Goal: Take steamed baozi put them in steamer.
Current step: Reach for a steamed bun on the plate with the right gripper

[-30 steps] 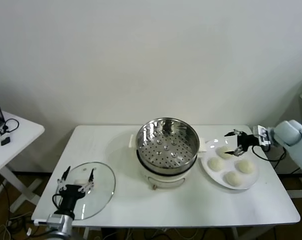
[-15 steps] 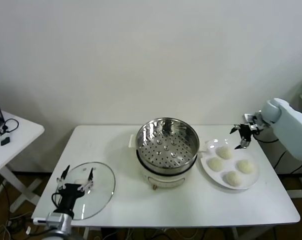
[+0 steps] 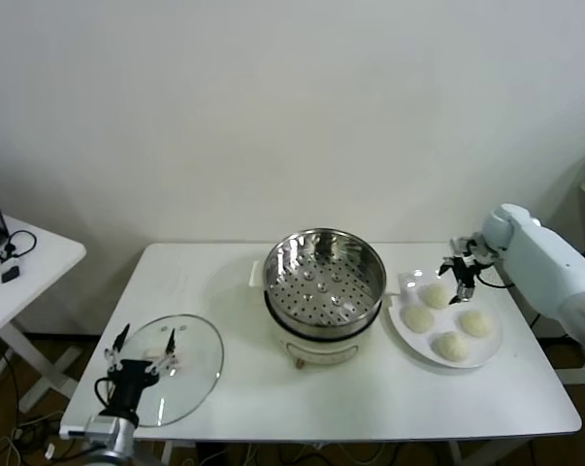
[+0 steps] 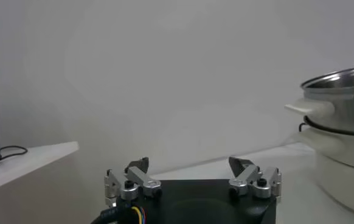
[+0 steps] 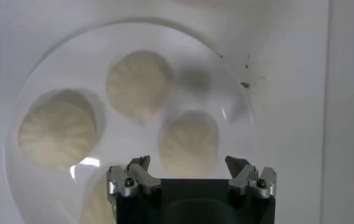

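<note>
Several cream-white steamed baozi lie on a white plate [image 3: 445, 319] to the right of the steamer [image 3: 323, 282], a shiny steel pot with a perforated floor on a cream base. My right gripper [image 3: 459, 275] hovers open over the plate's far side, just above the far baozi [image 3: 434, 295]. In the right wrist view that baozi [image 5: 188, 143] lies below the open right gripper [image 5: 188, 167], and others [image 5: 139, 82] [image 5: 58, 128] lie further out. Nothing is in the steamer. My left gripper [image 3: 137, 349] waits open over the glass lid [image 3: 180, 374].
The glass lid lies flat at the table's front left. The left wrist view shows the left gripper [image 4: 189, 170] with the steamer [image 4: 341, 97] off to one side. A side table [image 3: 40, 257] with a cable stands at the left.
The right arm has swung round at the wrist, and its gripper now points down over the far baozi, still open. The left gripper has barely shifted.
</note>
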Robot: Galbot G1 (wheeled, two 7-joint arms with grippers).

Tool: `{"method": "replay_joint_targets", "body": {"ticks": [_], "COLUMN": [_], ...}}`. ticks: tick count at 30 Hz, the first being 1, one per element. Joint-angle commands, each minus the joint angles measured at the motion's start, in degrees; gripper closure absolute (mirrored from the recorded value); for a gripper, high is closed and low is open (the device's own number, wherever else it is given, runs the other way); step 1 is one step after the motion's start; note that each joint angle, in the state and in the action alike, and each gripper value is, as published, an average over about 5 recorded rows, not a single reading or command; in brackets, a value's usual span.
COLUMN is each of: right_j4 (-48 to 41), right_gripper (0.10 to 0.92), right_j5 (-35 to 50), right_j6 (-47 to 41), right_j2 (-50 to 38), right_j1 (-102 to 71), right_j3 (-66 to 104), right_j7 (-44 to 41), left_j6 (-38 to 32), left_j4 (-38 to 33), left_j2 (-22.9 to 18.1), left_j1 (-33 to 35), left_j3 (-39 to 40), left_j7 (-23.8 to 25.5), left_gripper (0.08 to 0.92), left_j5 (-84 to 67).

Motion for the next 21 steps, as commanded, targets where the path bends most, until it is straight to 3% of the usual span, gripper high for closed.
{"method": "replay_joint_targets", "body": {"ticks": [1, 21], "right_j4": [-3.71, -8.33], "right_gripper": [0.203, 0.203], "right_j5": [-7.94, -12.03], "right_j6": [0.92, 1.12], "right_j2": [2.69, 5.69], "right_j1": [-2.53, -2.37], "right_j3": [7.34, 11.04], "right_j7": [1.34, 3.35], "left_j6": [-0.13, -0.34], "left_j4": [0.03, 0.39], "left_j2": [-0.14, -0.52], "left_j1": [0.34, 0.60], "left_j3": [-0.20, -0.19], "left_j7": [-0.10, -0.37], "left_gripper": [0.177, 0.177], "left_j5": [-0.02, 0.00]}}
